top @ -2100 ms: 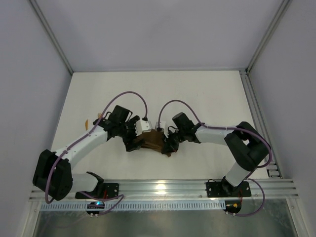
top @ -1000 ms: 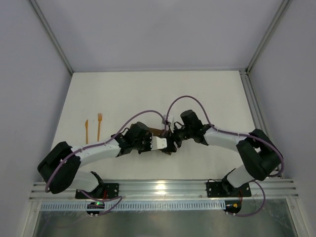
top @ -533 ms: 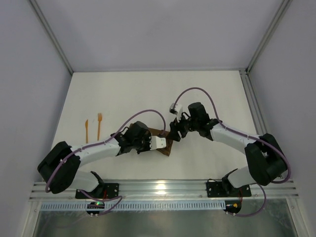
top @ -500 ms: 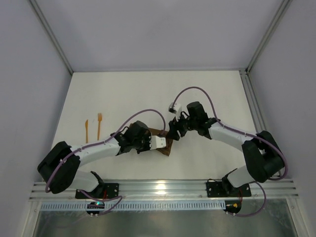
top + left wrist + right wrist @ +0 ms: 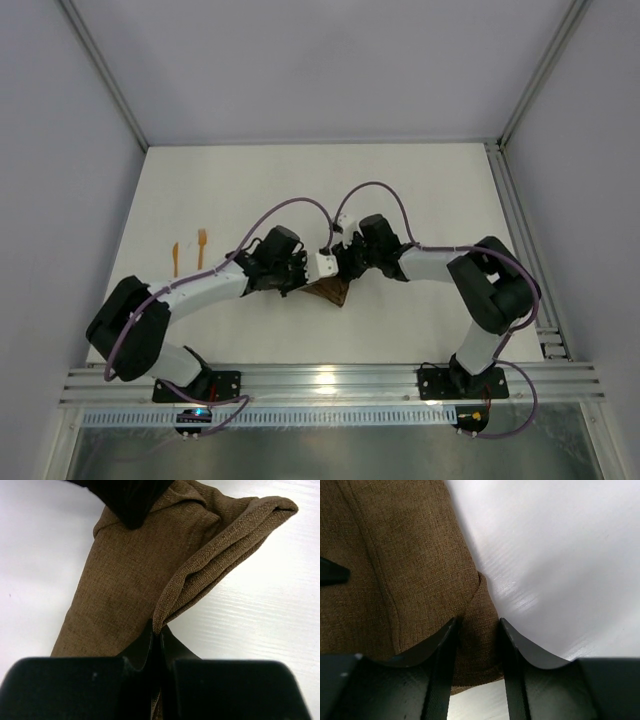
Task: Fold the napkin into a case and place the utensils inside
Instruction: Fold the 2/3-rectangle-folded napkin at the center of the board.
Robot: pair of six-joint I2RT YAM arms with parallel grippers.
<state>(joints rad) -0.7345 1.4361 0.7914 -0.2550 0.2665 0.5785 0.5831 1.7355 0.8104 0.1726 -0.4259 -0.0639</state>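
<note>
In the left wrist view, the left pincer (image 5: 157, 632) was clamped shut on the edge of a doubled layer of the napkin (image 5: 125, 580). It held that edge up as a ridge above the white counter (image 5: 260, 620). The cloth was already gathered into a long, narrow band with layered edges. A dark shape pressed on its far end (most likely the other arm's fingers).

In the right wrist view, the right pincer (image 5: 477, 623) had its jaws partway apart, one on each side of a small flap at the cloth's edge, and the flap filled the gap between them. Whether they were gripping it or only bracketing it, I could not tell.

In the top view, both wrists met over the napkin near the middle of the counter, toward the near edge, and hid all but a brown wedge of it. The utensils (image 5: 201, 250) lay side by side well apart to the left, with neither pincer near them.

Judging from this, the folding was well under way but no finished case was visible. Closing the fold came next, and loading the utensils was not yet begun.
</note>
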